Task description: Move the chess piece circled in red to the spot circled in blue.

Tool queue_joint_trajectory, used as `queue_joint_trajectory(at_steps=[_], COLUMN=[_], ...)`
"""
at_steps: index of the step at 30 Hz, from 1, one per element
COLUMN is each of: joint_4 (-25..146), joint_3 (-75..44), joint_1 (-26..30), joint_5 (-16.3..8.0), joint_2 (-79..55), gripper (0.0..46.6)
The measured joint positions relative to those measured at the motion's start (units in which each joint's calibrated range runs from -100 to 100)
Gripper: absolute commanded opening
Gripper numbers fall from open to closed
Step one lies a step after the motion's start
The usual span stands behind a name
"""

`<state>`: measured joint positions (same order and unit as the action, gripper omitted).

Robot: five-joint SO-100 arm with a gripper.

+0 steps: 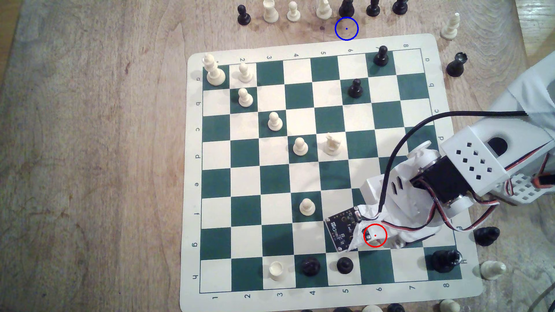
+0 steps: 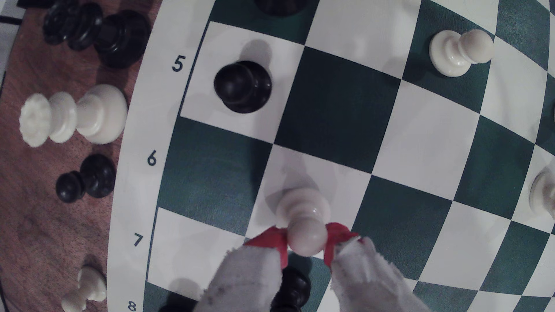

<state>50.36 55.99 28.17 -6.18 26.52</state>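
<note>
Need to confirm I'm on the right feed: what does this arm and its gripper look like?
White plastic arm with a perforated housing and a black servo. A black cable and red-white-black wires run along it, and a bare black circuit board is mounted near the wrist. The gripper has fingers wrapped in greyish-white cloth with red tips.

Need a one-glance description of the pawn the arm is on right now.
On the green-and-white board, find the white square one in from the rim, in line with the 6 label. The cream pawn stands there, its ball head between the gripper's red-tipped, cloth-wrapped fingers. No other cream pawn is being gripped.
</note>
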Motion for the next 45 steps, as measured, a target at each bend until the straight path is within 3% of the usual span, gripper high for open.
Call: queue_joint_trajectory(at_steps=[6,11,13,15,17,20,21,26,35,45], joint_4=[10.52,20.08,23.82,25.9,27.81,28.53,28.53,25.02,14.5,11.95], joint_3=[-7.32,-16.0,-19.79,-21.42,-22.59,-22.59,-22.68,-22.68,-24.58,-39.95], joint_1=[-3.24,-10.77,-17.63,-20.8,-28.54,-34.73,-40.86,-52.06,-60.4,-62.68], joint_5=[-0.29,-0.39,0.15,0.29,0.63,1.27,1.56,3.27,4.98,4.98], joint_2=[5.11,10.56,13.07,14.16,15.17,14.91,13.82,9.72,-3.02,-23.29], gripper=[0.4,0.4,0.4,0.4,0.4,0.4,0.4,0.4,0.4,0.4])
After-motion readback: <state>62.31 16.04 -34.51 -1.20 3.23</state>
